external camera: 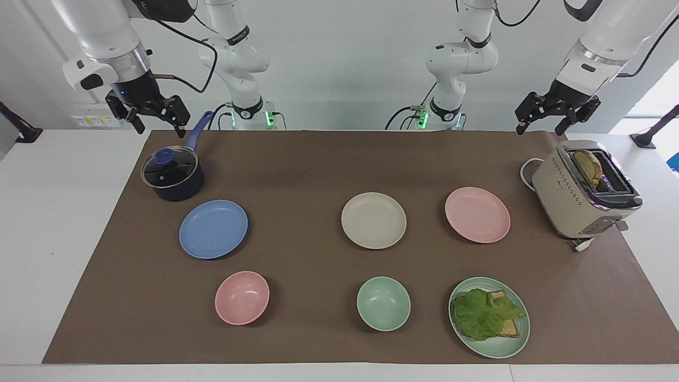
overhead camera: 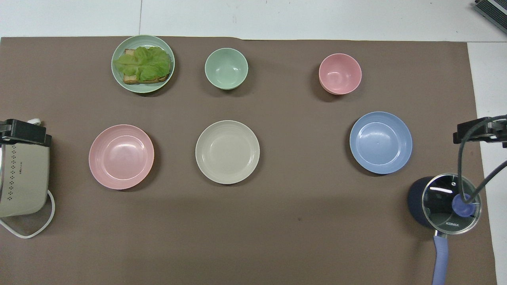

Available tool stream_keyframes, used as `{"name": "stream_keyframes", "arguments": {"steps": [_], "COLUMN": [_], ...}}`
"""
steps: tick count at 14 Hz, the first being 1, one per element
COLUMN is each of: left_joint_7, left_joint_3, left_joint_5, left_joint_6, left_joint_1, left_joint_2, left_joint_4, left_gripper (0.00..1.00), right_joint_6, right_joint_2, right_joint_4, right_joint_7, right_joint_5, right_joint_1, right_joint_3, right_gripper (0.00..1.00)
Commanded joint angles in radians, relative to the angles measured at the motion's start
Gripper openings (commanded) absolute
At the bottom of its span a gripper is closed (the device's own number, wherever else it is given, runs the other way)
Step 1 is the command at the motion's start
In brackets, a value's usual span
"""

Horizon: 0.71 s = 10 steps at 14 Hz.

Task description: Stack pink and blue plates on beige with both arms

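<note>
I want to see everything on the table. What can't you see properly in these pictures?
- Saucepan: in both views the dark glass lid hides what is inside; in the overhead view the picture's bottom edge cuts off its handle.
- Toaster: overhead view, cut off by the picture's edge.
- Bread on the green plate: lettuce covers most of it in both views.
- Right hand and left hand: overhead view shows only dark tips at the edges.

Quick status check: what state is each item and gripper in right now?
Pink plate: empty, unstacked.
Blue plate: empty, unstacked.
Beige plate: empty, nothing on it.
Pot: lid on.
Toaster: bread standing in a slot.
Green plate: holds lettuce on bread.
Left gripper: open, empty, raised.
Right gripper: open, empty, raised.
</note>
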Motion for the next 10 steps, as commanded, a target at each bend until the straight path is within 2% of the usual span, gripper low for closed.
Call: {"name": "stream_keyframes", "arguments": {"steps": [1,10], "left_joint_7": [-0.005,-0.003], "left_joint_3": [0.003,0.003], "left_joint_5": [0.019,0.018], "left_joint_6": [-0.006,-0.001], "left_joint_1": [-0.007,-0.006], "left_joint_2": [-0.027,-0.028], "left_joint_4": [-0.027,-0.030], "left_gripper": [1.00,1.00], "right_joint_6": [0.015,0.015], "right_joint_2": [-0.025,-0.025], "right_joint_4": [-0.031,-0.031], "right_joint_7": [0.014,0.012], "right_joint_5": [0.004,0.004], "right_joint_1": [-0.007,-0.007], "right_joint_3": [0.004,0.004], "right_gripper": [1.00,1.00]}}
